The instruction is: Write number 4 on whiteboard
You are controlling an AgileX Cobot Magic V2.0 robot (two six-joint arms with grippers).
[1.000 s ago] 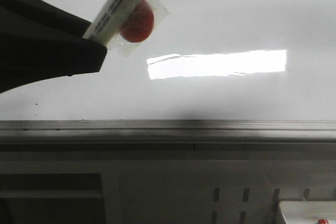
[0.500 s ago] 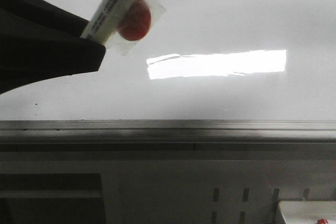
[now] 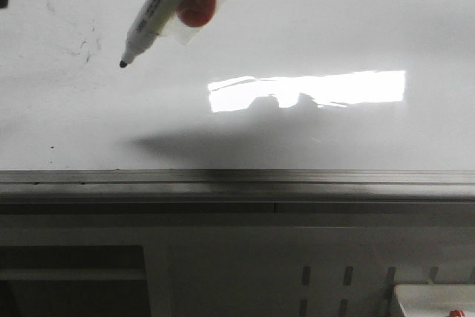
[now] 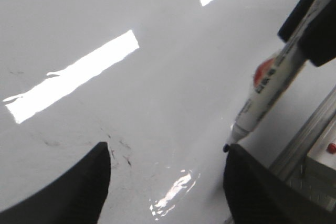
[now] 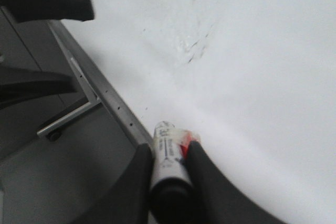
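The whiteboard (image 3: 334,27) fills the upper front view, with a bright glare patch (image 3: 308,90) and faint smudges (image 3: 83,42). No number 4 shows on it. A white marker (image 3: 157,9) with a red label hangs slanted, its black tip (image 3: 122,64) bare and close to the board. My right gripper (image 5: 169,148) is shut on the marker's barrel (image 5: 167,153); only its edge shows at the top of the front view. My left gripper (image 4: 167,148) is open and empty over the board, its right finger beside the marker tip (image 4: 227,148).
A grey metal edge rail (image 3: 237,177) runs along the board's near side, with a grey frame below it. A white box with a red part (image 3: 438,301) sits at the lower right. The rail also shows in the right wrist view (image 5: 105,98).
My left gripper has drawn off the marker's lower end and gone left, almost out of the front view. The marker's black tip is now bare. The right gripper has taken hold of the marker.
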